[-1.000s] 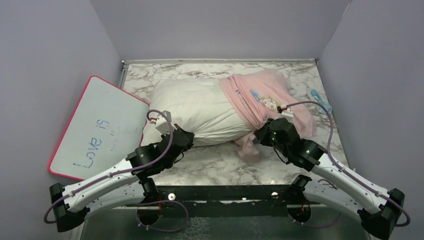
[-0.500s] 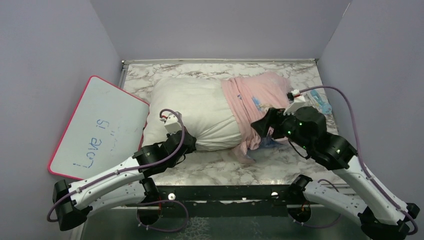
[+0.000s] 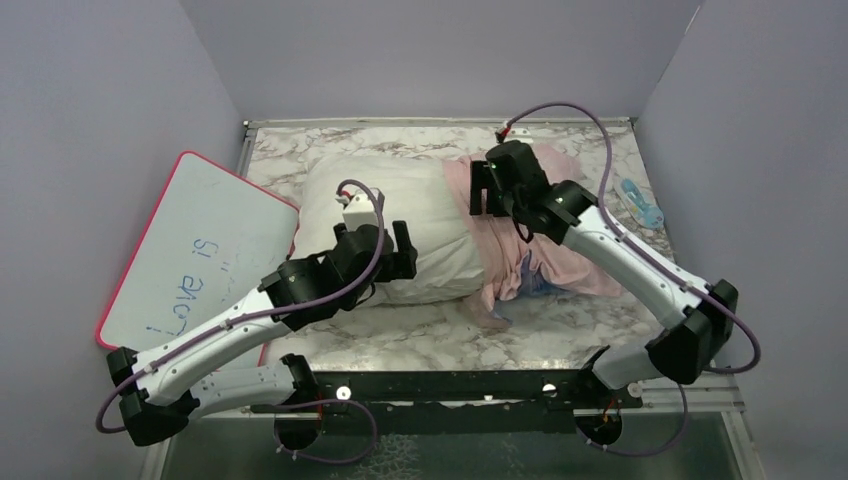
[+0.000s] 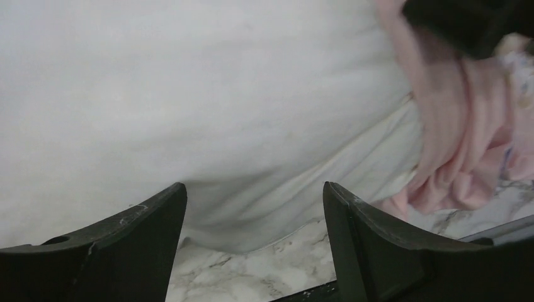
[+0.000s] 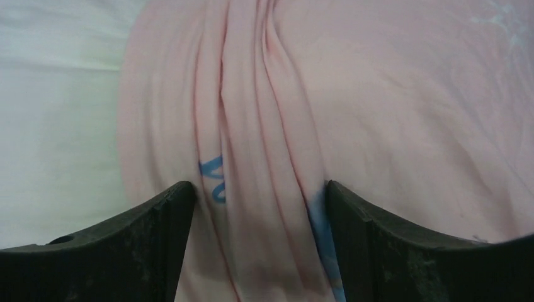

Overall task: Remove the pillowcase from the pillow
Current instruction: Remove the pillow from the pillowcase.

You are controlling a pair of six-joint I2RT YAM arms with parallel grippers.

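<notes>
Tabletop (image 3: 420, 340): marble-patterned, carrying the pillow lengthwise across its middle.
Left fingers (image 4: 126, 245): spread apart and released, holding nothing; they hover over the near long side of the pillow, toward its bare left half. Between them, the wrist view shows white cloth with a strip of marble below it.
Pillow (image 3: 420, 200): plump, white and wrinkled. Its left and middle parts are uncovered; its right end sits inside the pillowcase.
Pillowcase (image 3: 497, 245): pale pink side up, gathered into folds around the pillow's right end. Its open edge crosses the pillow roughly at the middle. A loose flap droops off the near side onto the tabletop, and a little blue print shows there.
Right fingers (image 5: 126, 245): spread wide and released, gripping nothing. They are poised just above the bunched pink folds near the open edge, with white pillow visible at the left of the wrist view.
Blue object (image 3: 640, 203): small, lying on the tabletop to the far right, apart from the pillowcase; what it is cannot be told.
Whiteboard (image 3: 190, 240): pink-edged, tilted against the left wall beside the pillow, with handwriting on it.
</notes>
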